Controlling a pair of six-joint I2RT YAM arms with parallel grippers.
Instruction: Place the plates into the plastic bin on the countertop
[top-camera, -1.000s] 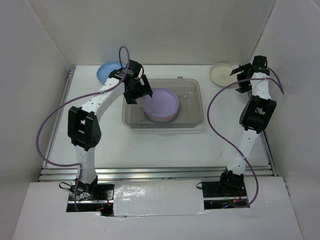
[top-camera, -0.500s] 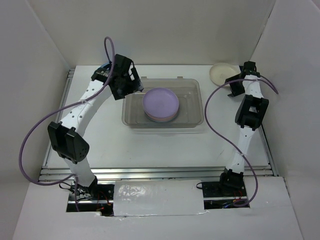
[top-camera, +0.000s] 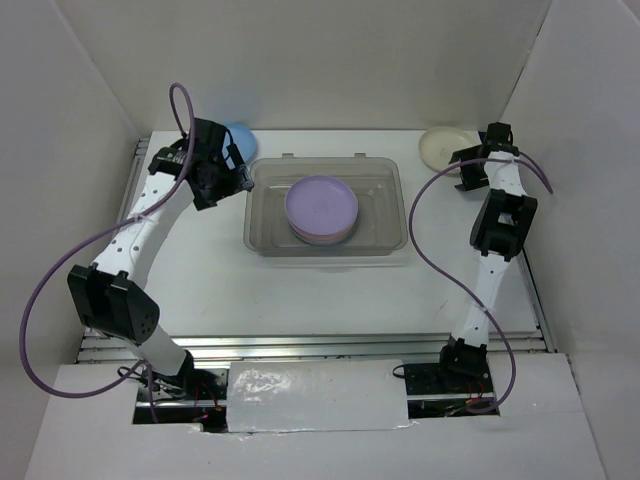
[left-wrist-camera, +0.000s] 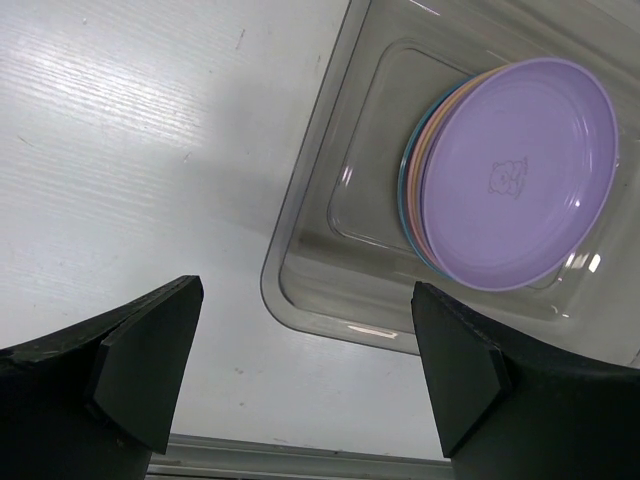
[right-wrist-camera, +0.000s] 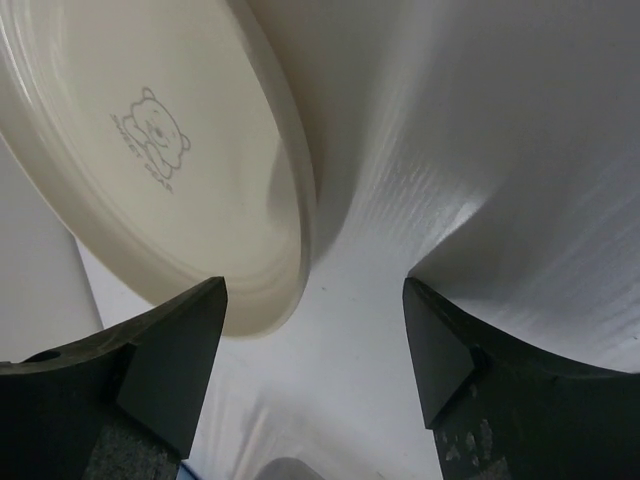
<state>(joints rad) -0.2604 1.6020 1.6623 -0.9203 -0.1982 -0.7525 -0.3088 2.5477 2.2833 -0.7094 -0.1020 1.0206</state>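
Note:
The clear grey plastic bin (top-camera: 262, 240) stands mid-countertop and holds a stack of plates with the lavender plate (top-camera: 321, 205) on top. In the left wrist view the lavender plate (left-wrist-camera: 515, 185) lies over pink, orange and blue edges inside the bin (left-wrist-camera: 310, 240). My left gripper (top-camera: 228, 172) is open and empty, just outside the bin's left end, over bare countertop (left-wrist-camera: 130, 150). The blue plate (top-camera: 241, 134) lies behind it, partly hidden. My right gripper (top-camera: 462, 168) is open beside the cream plate (top-camera: 440, 145). In the right wrist view the cream plate (right-wrist-camera: 150, 150) lies just beyond my open gripper (right-wrist-camera: 315, 330).
White walls close the countertop on the left, back and right. A metal rail (top-camera: 320, 345) runs along the front edge. The cream plate sits close to the back right corner. Purple cables loop off both arms.
My left gripper has drawn back left out of the bin, leaving the lavender plate on the stack. My right gripper has shifted slightly left towards the cream plate.

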